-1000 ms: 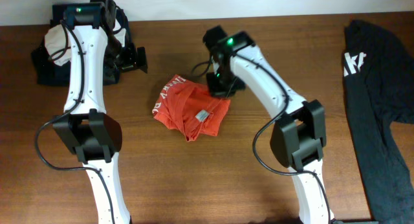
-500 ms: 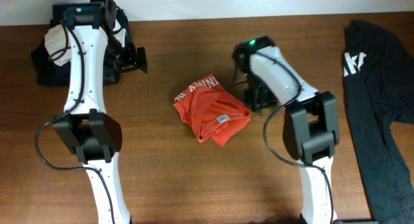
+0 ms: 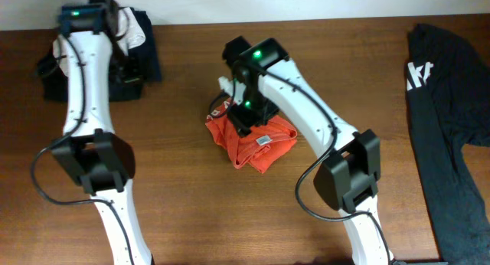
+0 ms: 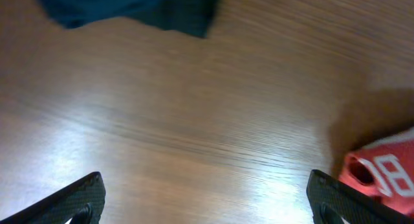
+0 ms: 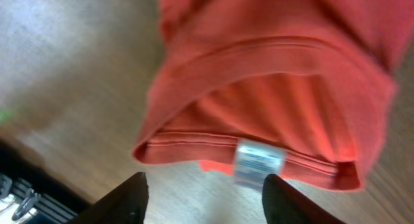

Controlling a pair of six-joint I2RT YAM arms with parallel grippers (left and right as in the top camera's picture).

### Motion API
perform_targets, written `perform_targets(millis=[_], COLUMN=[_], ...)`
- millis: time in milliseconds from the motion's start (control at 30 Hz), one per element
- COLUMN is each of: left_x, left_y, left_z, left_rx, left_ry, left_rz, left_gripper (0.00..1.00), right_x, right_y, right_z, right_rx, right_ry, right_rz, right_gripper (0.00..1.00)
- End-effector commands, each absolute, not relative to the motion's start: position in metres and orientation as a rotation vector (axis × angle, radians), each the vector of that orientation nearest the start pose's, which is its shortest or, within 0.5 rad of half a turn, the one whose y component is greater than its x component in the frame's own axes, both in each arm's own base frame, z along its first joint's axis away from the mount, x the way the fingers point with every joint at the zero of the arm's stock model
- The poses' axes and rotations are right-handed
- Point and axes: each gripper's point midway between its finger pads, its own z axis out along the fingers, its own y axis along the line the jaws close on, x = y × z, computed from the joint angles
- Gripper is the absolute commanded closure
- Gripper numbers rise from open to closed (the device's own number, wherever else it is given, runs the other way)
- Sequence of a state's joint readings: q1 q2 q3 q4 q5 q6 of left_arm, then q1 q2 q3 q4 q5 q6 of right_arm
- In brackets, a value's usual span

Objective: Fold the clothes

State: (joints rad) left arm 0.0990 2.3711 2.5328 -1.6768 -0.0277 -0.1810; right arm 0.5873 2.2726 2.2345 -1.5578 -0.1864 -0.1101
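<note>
Since half a second ago the right arm [image 3: 306,96] has swung from the right of the orange shirt [image 3: 264,150] to its far left corner. The left arm [image 3: 80,81] has moved a little to the left, still over the open wood. The shirt itself lies where it did.

The brown wooden tabletop [image 3: 191,211] carries three lots of clothing. The largest is a black garment [image 3: 452,127] spread along the right edge, well apart from both arms. Next is the dark blue pile at the far left corner, with a bit of white cloth [image 3: 134,27] on top, partly hidden by the left arm. Smaller is the orange shirt, bunched in a loose heap near the middle of the tabletop, with white lettering [image 4: 388,175] on its left side.

The right end effector [image 5: 207,180] hangs over the shirt's collar edge. Its fingers [image 5: 132,198] are spread moderately wide and hold nothing; whether they touch the cloth cannot be told. The left end effector [image 4: 206,185] faces bare wood, its fingers very wide apart and empty. In the left wrist view the blue cloth shows at the top edge and the shirt at the right.

Smallest is the white label [image 5: 257,162] sewn inside the shirt's collar, facing up.
</note>
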Motion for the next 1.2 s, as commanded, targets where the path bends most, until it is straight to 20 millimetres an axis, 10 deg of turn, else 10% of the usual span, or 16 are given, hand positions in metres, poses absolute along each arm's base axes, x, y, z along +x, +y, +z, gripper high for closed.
perform_targets(millis=[0, 233, 533, 667, 733, 833, 1067, 1167], left_x=[0.443, 0.441, 0.441, 0.441, 0.441, 0.441, 0.441, 0.442], left_y=[0.09, 0.098, 0.098, 0.099, 0.098, 0.099, 0.099, 0.099], left_z=[0.163, 0.163, 0.163, 0.163, 0.163, 0.163, 0.163, 0.163], left_rx=[-0.581, -0.608, -0.609, -0.609, -0.609, -0.61, -0.61, -0.61], left_ry=[3.01, 3.005, 3.005, 3.005, 3.005, 3.005, 3.004, 3.001], left_rz=[0.074, 0.075, 0.075, 0.076, 0.076, 0.076, 0.076, 0.076], left_gripper=[0.01, 0.01, 0.01, 0.01, 0.01, 0.01, 0.01, 0.01], right_x=[0.316, 0.296, 0.309, 0.309, 0.305, 0.301, 0.287, 0.284], right_y=[0.287, 0.297, 0.287, 0.287, 0.291, 0.294, 0.292, 0.288], right_z=[0.132, 0.075, 0.055, 0.054, 0.054, 0.055, 0.043, 0.039], right_rx=[-1.226, -1.359, -1.316, -1.208, -1.208, -1.212, -1.22, -1.184], right_ry=[2.956, 2.938, 2.945, 2.993, 3.006, 3.019, 3.076, 3.107], right_rz=[0.299, 0.08, -0.068, -0.07, -0.022, 0.024, 0.064, 0.044], right_gripper=[0.47, 0.5, 0.51, 0.96, 0.96, 0.52, 0.51, 0.96])
